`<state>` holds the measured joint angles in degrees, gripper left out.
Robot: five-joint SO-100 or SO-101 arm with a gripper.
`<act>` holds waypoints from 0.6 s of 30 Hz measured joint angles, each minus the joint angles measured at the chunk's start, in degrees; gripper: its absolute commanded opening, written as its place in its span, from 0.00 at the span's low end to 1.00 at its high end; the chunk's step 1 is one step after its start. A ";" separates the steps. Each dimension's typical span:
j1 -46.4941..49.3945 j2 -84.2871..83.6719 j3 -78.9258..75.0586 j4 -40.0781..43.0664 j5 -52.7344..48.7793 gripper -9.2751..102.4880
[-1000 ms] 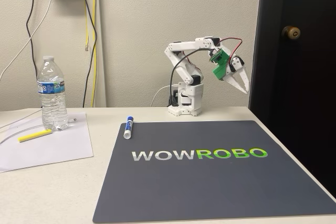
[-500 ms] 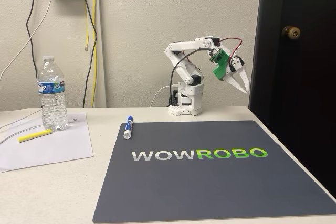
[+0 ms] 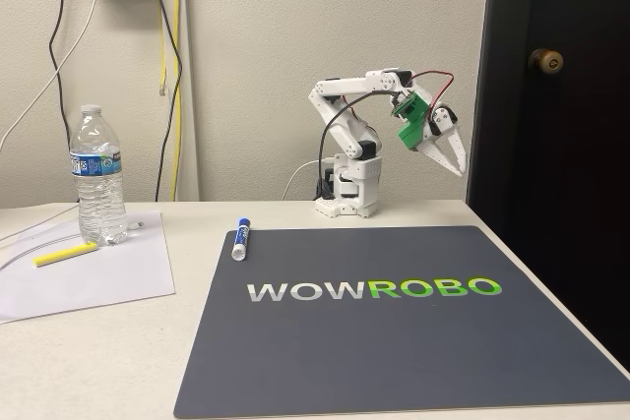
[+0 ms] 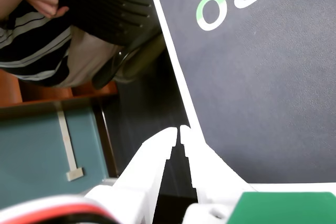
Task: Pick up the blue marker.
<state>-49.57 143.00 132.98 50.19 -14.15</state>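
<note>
White plastic arm (image 3: pixel 356 135) stands folded at the back of the table (image 3: pixel 98 361), its gripper (image 3: pixel 455 166) raised well above the dark mat (image 3: pixel 394 341) and pointing down toward the right edge in the fixed view. In the wrist view the gripper (image 4: pixel 178 131) hangs past the mat's (image 4: pixel 262 87) border, fingertips (image 4: pixel 169 134) nearly touching with only a thin slit between them, clenched on nothing.

The marker (image 3: pixel 239 237) lies flat across the mat's far left corner in the fixed view, blue cap toward the wall, well apart from the gripper and on the opposite side of the base. A bottle (image 3: pixel 97 176) and a yellow stick (image 3: pixel 65 255) sit farther left on a sheet of paper (image 3: pixel 98 277).

The reach has not begun. Done well, it likely means swinging the base toward the marker, spreading the jaws wide, turning them across the barrel and descending on its middle, not the cap end.
</note>
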 measured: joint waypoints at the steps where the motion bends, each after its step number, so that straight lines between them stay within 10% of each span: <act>1: 0.26 0.00 0.00 0.00 0.00 0.08; 18: 11.95 3.60 -0.09 -1.41 1.49 0.08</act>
<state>-37.62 146.60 132.89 48.78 -12.66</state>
